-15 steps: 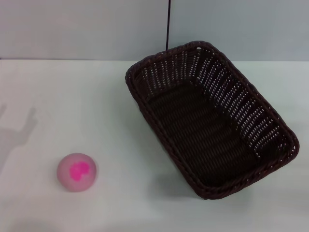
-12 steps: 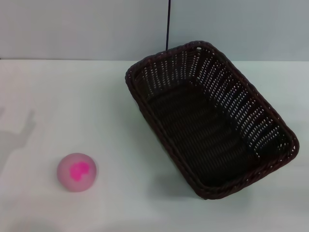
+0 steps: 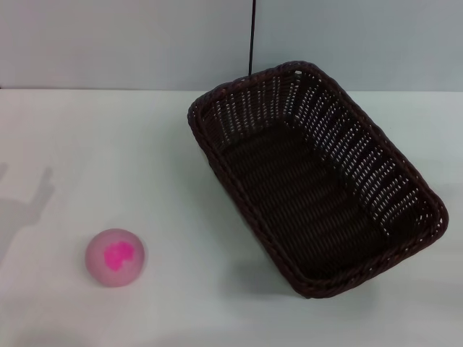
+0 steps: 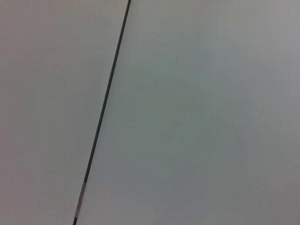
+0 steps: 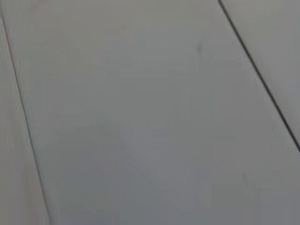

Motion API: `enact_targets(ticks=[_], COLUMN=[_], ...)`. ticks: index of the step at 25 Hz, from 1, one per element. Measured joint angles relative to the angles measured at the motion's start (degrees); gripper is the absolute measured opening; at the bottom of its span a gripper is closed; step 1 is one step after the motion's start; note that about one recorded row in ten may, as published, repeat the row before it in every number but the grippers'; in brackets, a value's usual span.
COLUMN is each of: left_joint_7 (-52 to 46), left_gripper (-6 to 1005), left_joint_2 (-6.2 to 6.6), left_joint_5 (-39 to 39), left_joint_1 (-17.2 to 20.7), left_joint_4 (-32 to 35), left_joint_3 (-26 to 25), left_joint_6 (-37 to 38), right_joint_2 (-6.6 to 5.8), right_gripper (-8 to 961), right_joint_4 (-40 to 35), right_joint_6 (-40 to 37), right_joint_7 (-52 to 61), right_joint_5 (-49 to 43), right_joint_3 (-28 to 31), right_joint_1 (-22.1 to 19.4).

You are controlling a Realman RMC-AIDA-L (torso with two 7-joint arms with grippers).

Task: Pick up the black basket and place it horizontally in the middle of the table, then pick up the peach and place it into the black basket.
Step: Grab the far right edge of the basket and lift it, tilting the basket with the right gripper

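The black basket (image 3: 316, 177) lies on the white table (image 3: 108, 144) at the right in the head view, set at a slant, one corner toward the far wall and one toward the near right edge. It is empty. The peach (image 3: 116, 257), pale pink with a magenta blotch, rests on the table at the near left, well apart from the basket. Neither gripper shows in any view. Only a faint shadow of an arm falls on the table at the far left (image 3: 29, 206). Both wrist views show only plain wall panels with dark seams.
A pale wall (image 3: 130, 43) runs behind the table, with a thin dark vertical seam (image 3: 252, 36) above the basket. Bare tabletop lies between the peach and the basket.
The shadow at the table's left edge has shifted slightly. The basket and the peach have not moved.
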Motion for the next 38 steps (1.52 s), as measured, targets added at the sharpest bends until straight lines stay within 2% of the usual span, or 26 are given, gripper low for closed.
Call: enact_targets(ticks=[4, 11, 13, 15, 18, 20, 22, 26, 31, 38], left_joint_7=[0.3, 0.4, 0.4, 0.3, 0.0, -0.1, -0.1, -0.1, -0.2, -0.2], left_gripper=[815, 814, 814, 814, 814, 814, 814, 814, 814, 815], left_joint_2=[-0.24, -0.30, -0.30, -0.30, -0.31, -0.35, -0.37, -0.47, -0.70, -0.72], left_joint_5=[-0.2, -0.2, 0.0, 0.1, 0.1, 0.1, 0.1, 0.1, 0.1, 0.1], left_joint_1=[-0.5, -1.1, -1.2, -1.3, -1.3, -1.2, -1.0, -0.6, -0.5, -0.4], left_joint_4=[0.0, -0.4, -0.5, -0.5, -0.5, -0.7, -1.0, -1.4, -1.4, -1.6], left_joint_3=[-0.2, -0.4, -0.3, -0.2, -0.2, -0.1, 0.0, 0.2, 0.3, 0.4], left_joint_6=[-0.4, -0.4, -0.5, -0.6, -0.3, -0.1, -0.1, 0.4, 0.5, 0.7], right_joint_2=[-0.35, -1.34, -2.11, -3.76, -6.78, -7.90, -8.21, -8.30, -9.01, -8.18], right_gripper=[607, 600, 598, 596, 593, 591, 589, 585, 580, 573], right_joint_4=[-12.2, -43.9, -50.2, -54.2, -54.4, -52.2, -49.6, -43.3, -31.7, -27.2], right_joint_6=[0.2, -3.5, -6.2, -9.6, -13.8, -14.8, -14.0, -10.1, -0.8, 9.4], right_joint_7=[12.0, 44.9, 52.3, 60.6, 69.8, 73.0, 74.1, 74.2, 73.6, 76.1], right_joint_5=[-7.4, -25.8, -30.3, -35.6, -45.7, -51.6, -55.1, -56.8, -57.1, -57.9], right_joint_3=[0.1, -0.4, -0.6, -1.1, -2.5, -3.7, -4.8, -7.4, -15.6, -26.0], right_joint_1=[-0.5, 1.9, 3.6, 6.5, 12.7, 16.5, 19.5, 23.0, 26.7, 29.7])
